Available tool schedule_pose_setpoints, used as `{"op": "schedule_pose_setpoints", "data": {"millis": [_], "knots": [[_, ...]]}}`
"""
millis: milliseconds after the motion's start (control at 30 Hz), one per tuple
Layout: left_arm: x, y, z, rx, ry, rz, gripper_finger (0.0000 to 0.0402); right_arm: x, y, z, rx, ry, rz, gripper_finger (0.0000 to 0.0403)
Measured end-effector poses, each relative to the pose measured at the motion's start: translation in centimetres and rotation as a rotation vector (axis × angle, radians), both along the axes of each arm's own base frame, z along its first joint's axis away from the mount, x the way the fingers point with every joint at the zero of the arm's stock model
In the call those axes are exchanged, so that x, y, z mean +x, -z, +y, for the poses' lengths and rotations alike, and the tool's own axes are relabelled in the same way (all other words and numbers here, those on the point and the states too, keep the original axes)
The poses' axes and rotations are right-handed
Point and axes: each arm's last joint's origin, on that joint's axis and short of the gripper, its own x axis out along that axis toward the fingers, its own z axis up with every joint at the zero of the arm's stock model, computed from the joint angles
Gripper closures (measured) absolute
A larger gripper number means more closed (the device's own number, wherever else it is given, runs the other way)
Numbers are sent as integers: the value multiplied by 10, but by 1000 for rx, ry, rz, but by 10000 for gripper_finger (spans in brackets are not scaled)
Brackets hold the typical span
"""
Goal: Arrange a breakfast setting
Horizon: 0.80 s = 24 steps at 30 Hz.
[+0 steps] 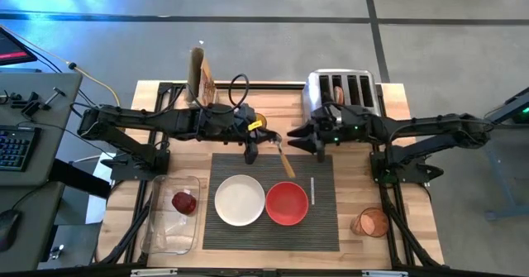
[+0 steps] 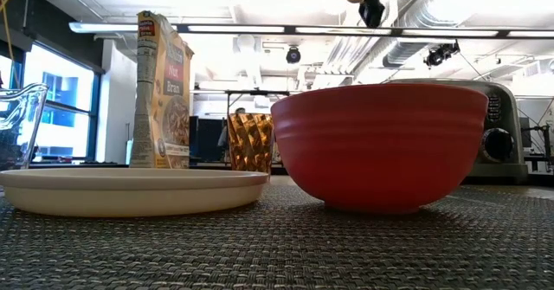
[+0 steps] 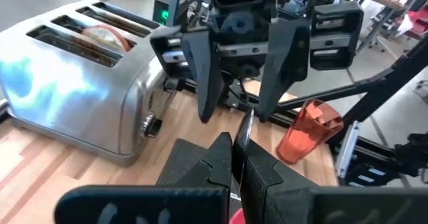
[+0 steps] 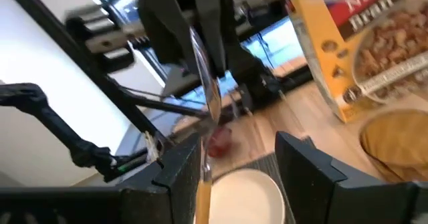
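The mat (image 2: pixel 286 247) is lying nearest the low camera, its ribbed surface carrying the white plate (image 2: pixel 130 189) and the red bowl (image 2: pixel 381 143) side by side, plate on the robot's left and bowl on its right, near each other but apparently not touching; in the high view both are sitting on the front half of the mat (image 1: pixel 322 227), leaving a bare strip at the back and, on the bowl's side, a strip where a thin silvery utensil is lying, presumably kept for cutlery. The spoon (image 1: pixel 283 159) is being held in the air above the mat's rear edge, between the two arms. The left gripper (image 1: pixel 250 150) is pinching the metal end, its jaws pressed together on the blade as the left wrist view shows (image 3: pixel 235 158). The right gripper (image 1: pixel 316 147) is standing just beside the wooden handle with its jaws part open, still short of it, so this is probably a handover, not yet closed, letting the right arm lay the spoon beside the bowl. The dark red fruit (image 1: pixel 184 202) is waiting in the clear tray (image 1: pixel 169 236) at the mat's left, and the bagel half (image 1: pixel 337 94) is sitting in a slot of the toaster (image 1: pixel 314 91) at the desk's (image 1: pixel 413 227) rear, both not yet set out.
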Motion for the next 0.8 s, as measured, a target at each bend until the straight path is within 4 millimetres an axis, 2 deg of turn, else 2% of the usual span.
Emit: {"op": "schedule_pose_setpoints", "data": {"millis": [233,533,800], "knots": [[0,0,0,-53,-18,-3,402,0,-6,1,-40,-23,-70,229],[0,-1,1,-49,-53,-17,402,0,-3,10,-29,-71,-40,229],[2,-10,2,-32,-72,-108,402,1,-3,10,-27,-60,-40,229]]}}
